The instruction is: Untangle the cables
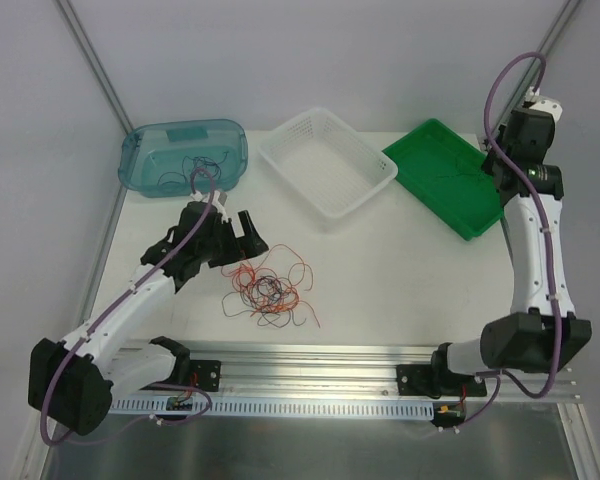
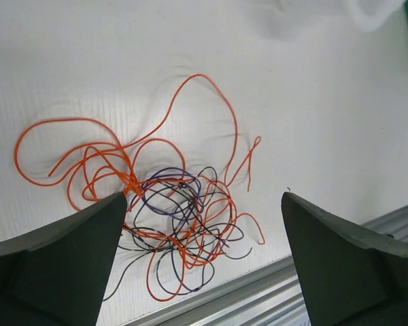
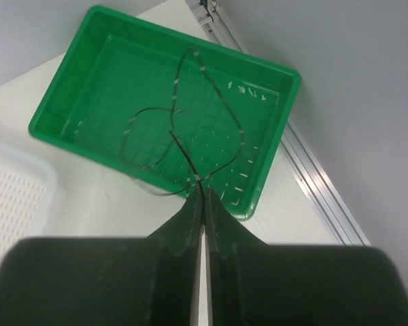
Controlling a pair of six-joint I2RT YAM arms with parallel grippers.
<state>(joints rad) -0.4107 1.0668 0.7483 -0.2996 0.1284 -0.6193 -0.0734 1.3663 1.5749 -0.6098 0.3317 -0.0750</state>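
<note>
A tangle of orange, black and purple cables (image 1: 269,285) lies on the white table left of centre. My left gripper (image 1: 238,240) hovers just above and left of it, open and empty. In the left wrist view the tangle (image 2: 180,217) shows between and beyond the wide-apart fingers of the left gripper (image 2: 202,197). My right gripper (image 1: 502,165) is at the far right, over the green tray (image 1: 475,228). In the right wrist view it (image 3: 202,187) is shut on a black cable (image 3: 174,136), whose loops hang over the green tray (image 3: 122,75).
A blue translucent bin (image 1: 140,165) with dark cables inside stands at the back left. A white basket (image 1: 280,160) stands at the back centre. An aluminium rail (image 1: 310,355) runs along the table's near edge, close to the tangle.
</note>
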